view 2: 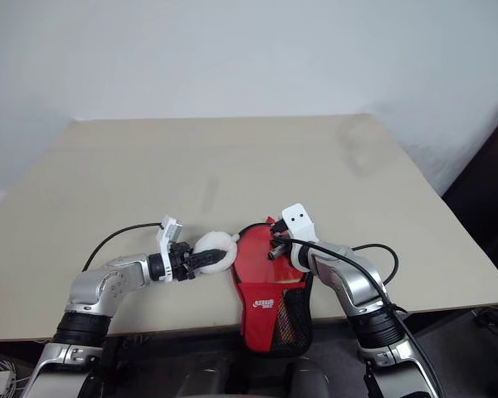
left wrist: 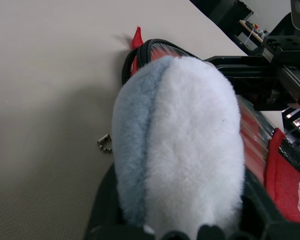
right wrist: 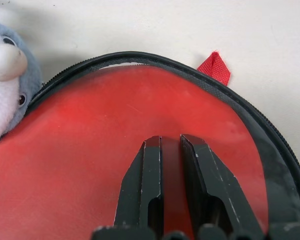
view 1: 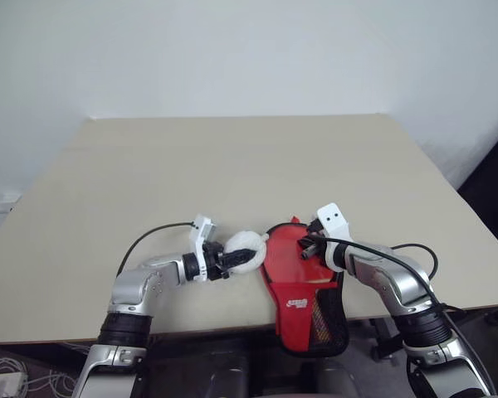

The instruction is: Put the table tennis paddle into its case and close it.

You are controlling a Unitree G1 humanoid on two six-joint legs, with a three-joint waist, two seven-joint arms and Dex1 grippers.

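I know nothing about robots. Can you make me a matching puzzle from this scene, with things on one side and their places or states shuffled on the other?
Things: 1 plush toy; 2 case; 3 right gripper; 4 red tab.
States: A shut, tips on the case's round red part; B sticking out from the case's rim; C mesh end hanging over the table edge; D gripped by the left gripper.
Pairs: 1-D, 2-C, 3-A, 4-B.
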